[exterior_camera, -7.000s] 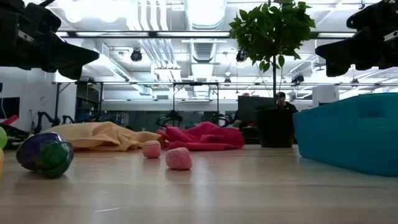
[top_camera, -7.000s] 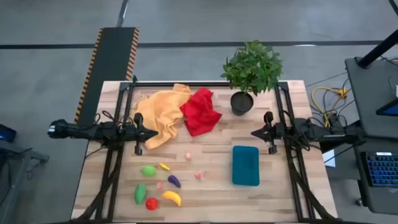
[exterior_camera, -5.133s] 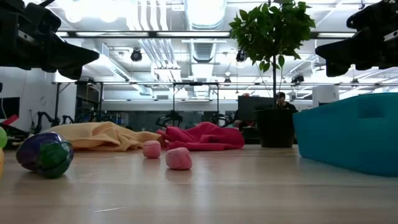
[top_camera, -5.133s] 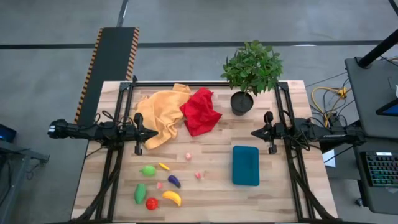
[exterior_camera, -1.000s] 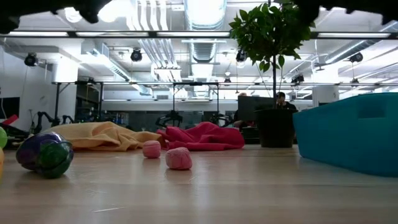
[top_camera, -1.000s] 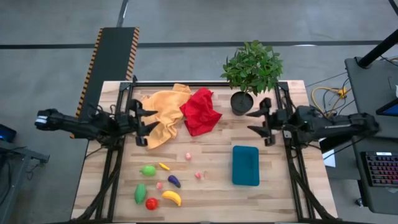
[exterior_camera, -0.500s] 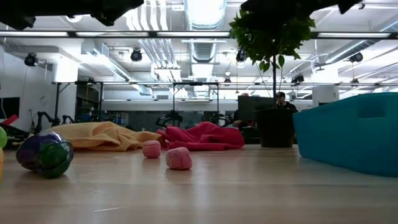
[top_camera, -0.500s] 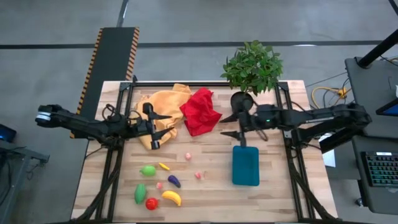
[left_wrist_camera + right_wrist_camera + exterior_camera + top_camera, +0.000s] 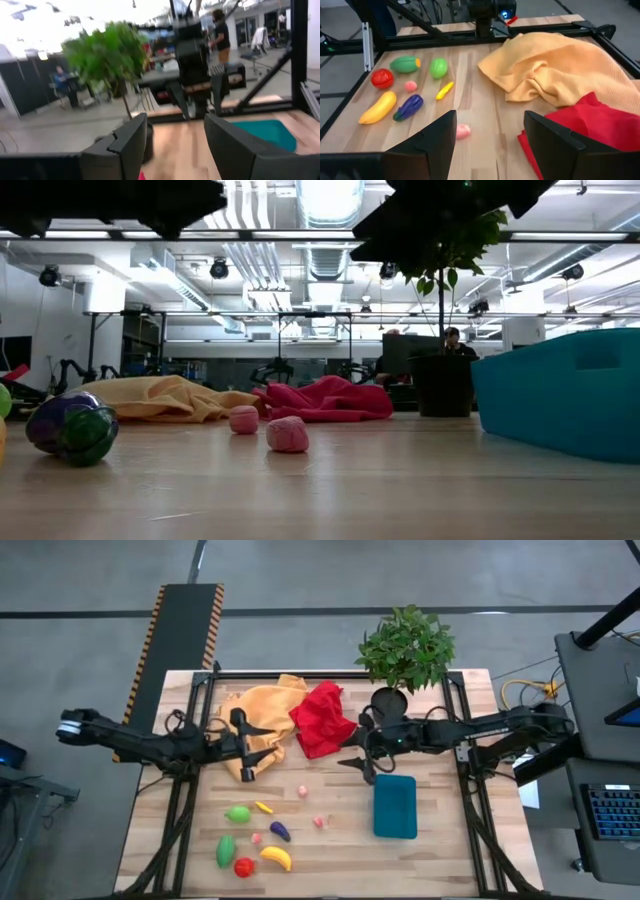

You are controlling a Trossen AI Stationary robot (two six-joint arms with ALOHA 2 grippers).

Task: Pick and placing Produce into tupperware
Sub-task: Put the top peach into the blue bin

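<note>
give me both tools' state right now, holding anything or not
left tool: open, empty, over the orange-yellow cloth.
right tool: open, empty, above bare table near the tupperware.

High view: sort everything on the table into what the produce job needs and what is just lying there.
Job: teal tupperware; banana; tomato; eggplant; two green pieces; small yellow piece; pink bits.

Lying about: orange-yellow cloth; red cloth; potted plant.
</note>
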